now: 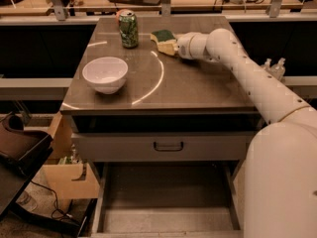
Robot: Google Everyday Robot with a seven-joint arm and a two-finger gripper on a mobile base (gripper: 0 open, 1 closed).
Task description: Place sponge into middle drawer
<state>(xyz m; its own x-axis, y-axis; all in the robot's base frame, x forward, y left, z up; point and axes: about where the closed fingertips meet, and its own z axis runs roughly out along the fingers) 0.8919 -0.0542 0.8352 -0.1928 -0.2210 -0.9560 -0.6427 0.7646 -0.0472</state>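
Note:
The sponge [163,37], yellow with a dark green top, lies at the back of the tabletop, right of the green can. My gripper [174,46] is at the sponge's right end, reaching in from the right on the white arm [237,68], and touches or nearly touches the sponge. The middle drawer [166,195] is pulled open below the table front, and its grey floor is bare.
A green soda can [129,29] stands at the back left of the tabletop [198,88]. A white bowl [105,74] sits at the front left. A closed drawer front with a black handle [168,146] is above the open drawer. Cardboard boxes [69,175] stand on the floor to the left.

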